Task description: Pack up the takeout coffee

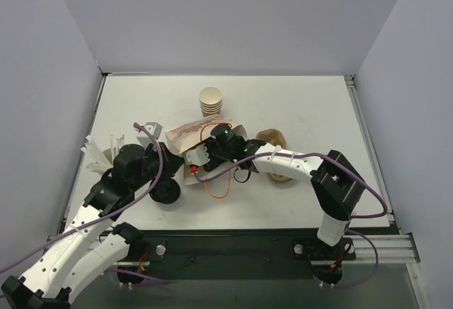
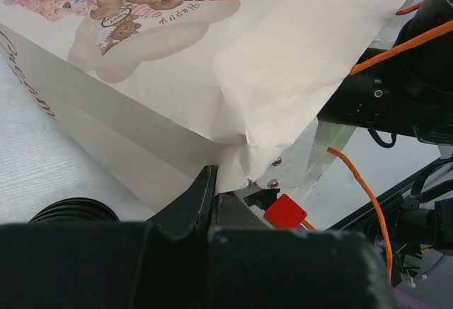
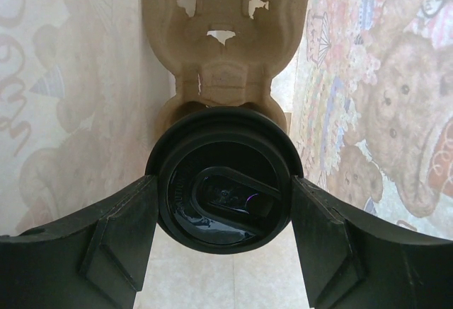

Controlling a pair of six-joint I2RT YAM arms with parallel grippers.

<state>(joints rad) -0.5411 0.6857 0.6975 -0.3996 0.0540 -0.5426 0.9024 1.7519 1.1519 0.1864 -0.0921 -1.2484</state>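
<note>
The takeout coffee shows only its round black lid [image 3: 225,189] in the right wrist view; the tan cup body is hidden beneath it. My right gripper [image 3: 225,206] is shut on it, both fingers [image 3: 120,231] pressing the lid's rim from either side, inside the bear-printed paper bag [image 3: 375,111]. A brown pulp carrier [image 3: 225,40] lies just beyond the lid in the bag. From above, the right gripper [image 1: 214,150] reaches into the bag [image 1: 190,133]. My left gripper [image 2: 214,178] is shut on the bag's [image 2: 212,54] edge, seen from above as the left gripper [image 1: 182,170].
A stack of nested tan cups [image 1: 210,101] stands behind the bag. Brown pulp pieces [image 1: 274,139] lie under the right arm. Black lids [image 1: 166,192] sit beside the left wrist, white items [image 1: 99,155] at the far left. An orange cord [image 2: 368,203] trails near the bag.
</note>
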